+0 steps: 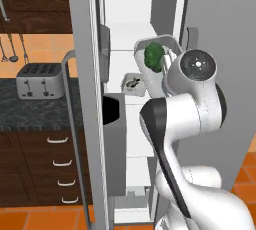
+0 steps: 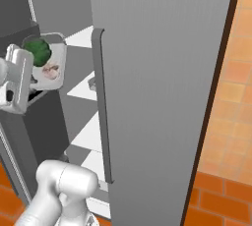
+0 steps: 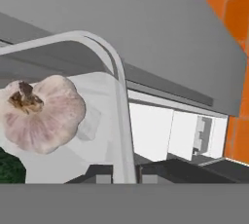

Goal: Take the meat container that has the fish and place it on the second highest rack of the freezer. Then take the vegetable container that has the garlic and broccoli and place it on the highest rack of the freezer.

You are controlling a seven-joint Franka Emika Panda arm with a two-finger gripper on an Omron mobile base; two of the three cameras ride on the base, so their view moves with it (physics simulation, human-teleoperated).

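The vegetable container (image 1: 152,49) is a grey tray holding green broccoli (image 1: 154,56) and a pale garlic bulb (image 3: 41,113). It hangs tilted inside the open freezer, a little above and right of the meat container (image 1: 134,85). That smaller tray with the dark fish rests on a white rack (image 1: 131,99). My gripper (image 3: 125,173) is shut on the vegetable container's side wall (image 3: 120,96), one fingertip on each side. In the right base view the hand (image 2: 15,80) grips the tray (image 2: 58,65) from the left, with broccoli (image 2: 38,50) above garlic (image 2: 49,71).
The freezer's big grey door (image 2: 162,97) stands open close on the right. A second door edge with a long handle (image 1: 72,124) and a dark door bin (image 1: 112,111) is on the left. More white racks (image 1: 127,36) lie below. A toaster (image 1: 40,80) sits on the dark counter.
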